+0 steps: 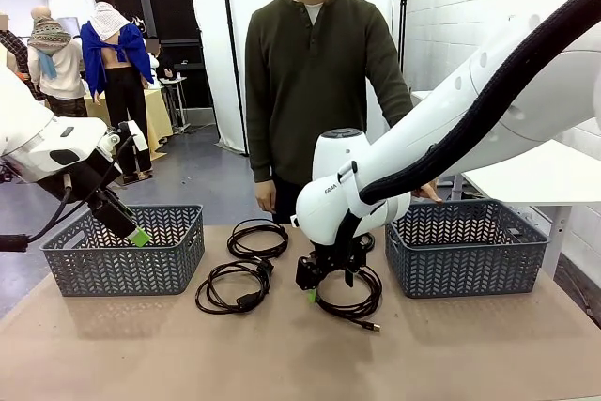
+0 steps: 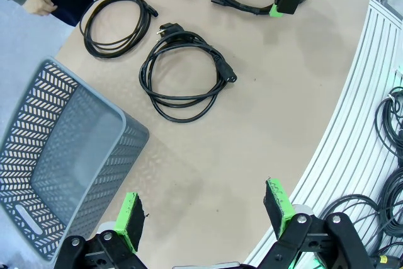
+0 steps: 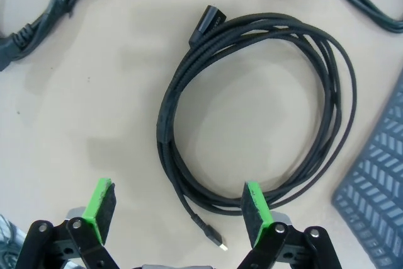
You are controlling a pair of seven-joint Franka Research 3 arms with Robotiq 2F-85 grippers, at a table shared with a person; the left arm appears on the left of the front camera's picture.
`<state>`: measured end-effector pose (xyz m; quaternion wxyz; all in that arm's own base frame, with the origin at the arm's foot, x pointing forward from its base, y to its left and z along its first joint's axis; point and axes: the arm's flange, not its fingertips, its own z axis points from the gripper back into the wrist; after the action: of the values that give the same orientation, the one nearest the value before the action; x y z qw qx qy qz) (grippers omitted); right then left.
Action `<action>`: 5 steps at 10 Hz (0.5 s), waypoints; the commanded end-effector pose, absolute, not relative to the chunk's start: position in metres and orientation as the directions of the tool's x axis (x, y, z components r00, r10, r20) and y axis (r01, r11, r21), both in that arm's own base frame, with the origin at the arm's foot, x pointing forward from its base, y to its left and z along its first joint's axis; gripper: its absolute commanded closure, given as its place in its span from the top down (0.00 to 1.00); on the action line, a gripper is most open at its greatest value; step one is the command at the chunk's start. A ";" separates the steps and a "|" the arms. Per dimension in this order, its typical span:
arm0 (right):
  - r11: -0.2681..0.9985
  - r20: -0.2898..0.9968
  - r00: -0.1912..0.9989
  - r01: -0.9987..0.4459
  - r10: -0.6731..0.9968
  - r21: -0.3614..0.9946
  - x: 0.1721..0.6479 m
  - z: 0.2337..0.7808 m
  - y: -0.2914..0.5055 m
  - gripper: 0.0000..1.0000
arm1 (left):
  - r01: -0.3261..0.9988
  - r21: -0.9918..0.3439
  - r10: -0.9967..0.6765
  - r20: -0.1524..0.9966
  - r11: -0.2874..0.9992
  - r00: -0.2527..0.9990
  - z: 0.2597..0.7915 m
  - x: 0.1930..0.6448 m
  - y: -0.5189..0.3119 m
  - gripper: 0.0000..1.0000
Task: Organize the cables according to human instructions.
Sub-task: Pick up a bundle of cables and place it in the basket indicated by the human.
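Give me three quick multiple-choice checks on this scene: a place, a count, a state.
1. The right gripper is: A in a basket; B above a coiled cable; C beside the person's hand.
2. Grey baskets on the table: A one; B two; C three.
3. The right gripper's jaws are: A shut on a cable; B shut, empty; C open, empty.
Answers: B, its wrist view looks straight down on the coil; B, the left basket and the right basket stand towards the table's ends; C, the green pads stand wide apart, holding nothing.

Even indoor light, soft shadows, sharp
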<state>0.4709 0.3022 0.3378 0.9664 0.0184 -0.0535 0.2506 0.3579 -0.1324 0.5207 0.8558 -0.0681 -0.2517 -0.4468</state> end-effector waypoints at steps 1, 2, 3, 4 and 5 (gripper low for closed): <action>0.884 0.138 0.874 -0.467 0.466 -0.025 0.474 0.329 0.307 1.00 | 0.796 0.118 -0.730 0.496 0.593 0.470 0.520 0.360 -0.132 1.00; 0.885 0.142 0.875 -0.463 0.464 -0.038 0.476 0.328 0.310 1.00 | 0.796 0.118 -0.730 0.496 0.593 0.470 0.520 0.360 -0.132 1.00; 0.888 0.140 0.877 -0.458 0.459 -0.047 0.478 0.326 0.310 1.00 | 0.796 0.118 -0.730 0.496 0.593 0.470 0.520 0.360 -0.132 1.00; 0.888 0.135 0.878 -0.456 0.459 -0.050 0.480 0.325 0.311 1.00 | 0.796 0.118 -0.730 0.496 0.593 0.470 0.520 0.360 -0.132 1.00; 0.891 0.133 0.881 -0.449 0.453 -0.063 0.482 0.323 0.311 1.00 | 0.796 0.118 -0.730 0.496 0.593 0.470 0.520 0.360 -0.132 1.00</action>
<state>0.4753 0.3029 0.3277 0.9671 0.0038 -0.0617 0.2466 0.3579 -0.1324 0.5207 0.8558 -0.0681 -0.2517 -0.4468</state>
